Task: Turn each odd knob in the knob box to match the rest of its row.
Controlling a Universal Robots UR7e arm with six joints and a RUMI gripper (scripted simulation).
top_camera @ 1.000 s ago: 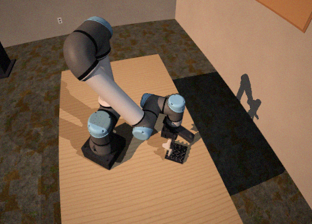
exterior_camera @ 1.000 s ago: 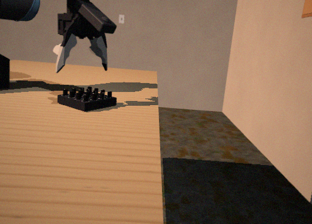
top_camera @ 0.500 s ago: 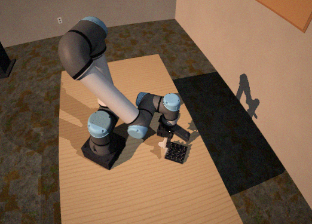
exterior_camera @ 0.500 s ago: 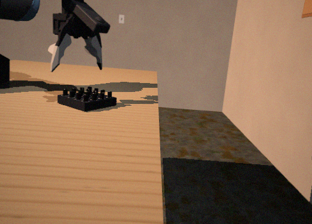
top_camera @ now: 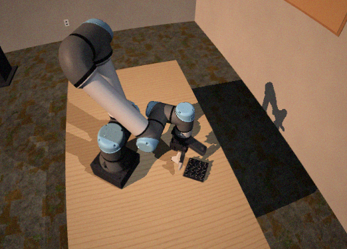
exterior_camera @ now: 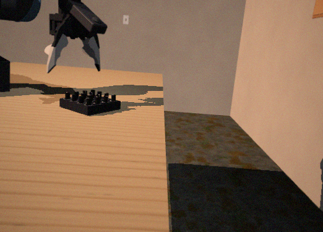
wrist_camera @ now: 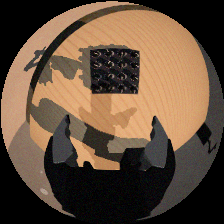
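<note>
I am holding the claw point(exterior_camera: 73, 66) fully spread and gripping nothing, hanging above the counter point(exterior_camera: 77, 165). The knob box point(exterior_camera: 90, 102) is sitting flat on the counter near its edge, below the claw and apart from it.

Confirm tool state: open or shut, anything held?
Open and holding nothing. The tool hangs above the knob box, its fingertips spread wide apart with only the table visible between them in the wrist view.
</note>
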